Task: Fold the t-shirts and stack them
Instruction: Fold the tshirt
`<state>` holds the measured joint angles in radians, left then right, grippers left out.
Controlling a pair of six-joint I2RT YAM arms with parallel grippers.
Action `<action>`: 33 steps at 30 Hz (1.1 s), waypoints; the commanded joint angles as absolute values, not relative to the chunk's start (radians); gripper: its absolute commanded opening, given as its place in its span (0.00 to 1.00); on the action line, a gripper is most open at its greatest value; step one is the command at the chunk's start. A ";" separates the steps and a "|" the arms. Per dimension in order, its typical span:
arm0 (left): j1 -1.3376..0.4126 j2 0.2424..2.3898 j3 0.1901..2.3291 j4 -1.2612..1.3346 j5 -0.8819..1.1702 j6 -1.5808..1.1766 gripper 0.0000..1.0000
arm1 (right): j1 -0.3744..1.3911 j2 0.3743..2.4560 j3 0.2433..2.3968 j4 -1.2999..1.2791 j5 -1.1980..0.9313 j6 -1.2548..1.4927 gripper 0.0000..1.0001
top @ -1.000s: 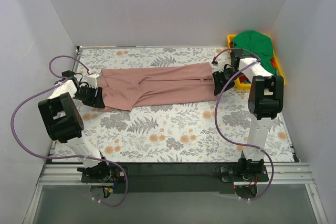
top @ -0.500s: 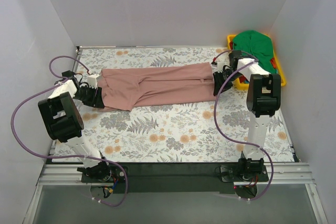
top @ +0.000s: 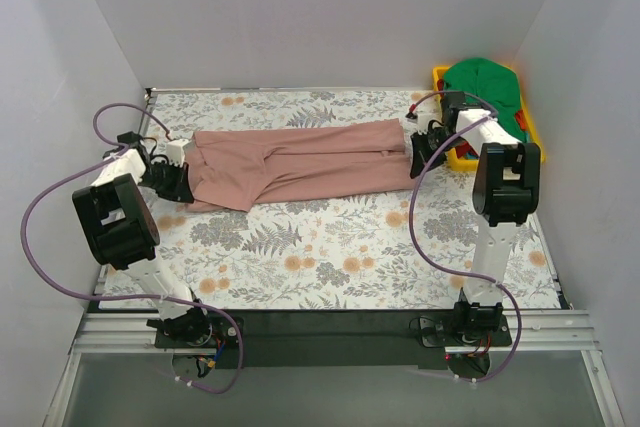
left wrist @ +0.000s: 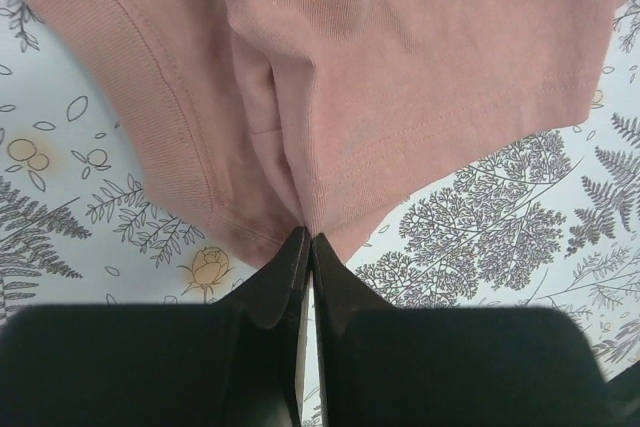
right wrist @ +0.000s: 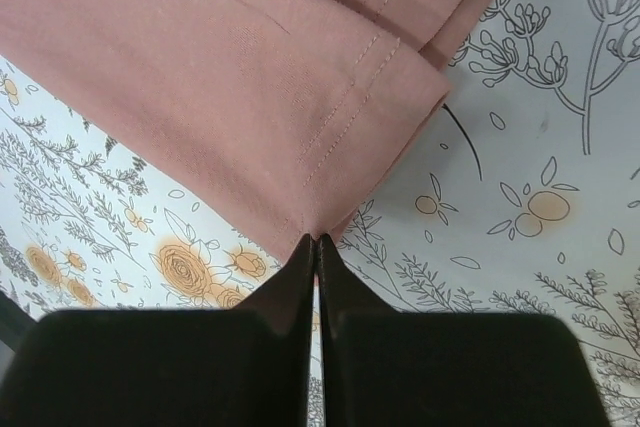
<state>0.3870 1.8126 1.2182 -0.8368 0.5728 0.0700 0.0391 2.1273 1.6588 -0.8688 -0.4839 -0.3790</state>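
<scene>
The pink t-shirt lies stretched in a long band across the middle of the frame in the overhead view, flat on the floral table cover. Both arms are on it. At the band's left end, the left gripper has its jaws pinched tight, a bunched fold of hem caught at the very tips. At the right end, the right gripper is closed just as narrow on the stitched edge, near a corner. The green t-shirt waits heaped in the yellow bin at the upper right.

This looks like the start of a fold, both ends gripped. To do it well, the two arms should lift together and level, keeping the cloth lightly taut so it neither sags nor twists. Each bite is thin, right at the edge, so a hard tug could slip it free. Gentle, even travel, then a flat lay-down with the edges matched.
</scene>
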 commanded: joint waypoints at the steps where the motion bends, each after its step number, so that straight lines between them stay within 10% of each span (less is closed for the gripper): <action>1: 0.391 1.787 1.275 -0.867 0.581 0.090 0.00 | 0.023 2.059 1.661 -0.896 -0.473 -0.413 0.01; 29: 0.419 1.874 1.327 -0.950 0.545 0.035 0.00 | 0.009 2.034 1.577 -0.893 -0.347 -0.518 0.01; 33: 0.425 1.865 1.361 -0.983 0.558 0.052 0.24 | 0.011 2.014 1.611 -0.943 -0.383 -0.549 0.37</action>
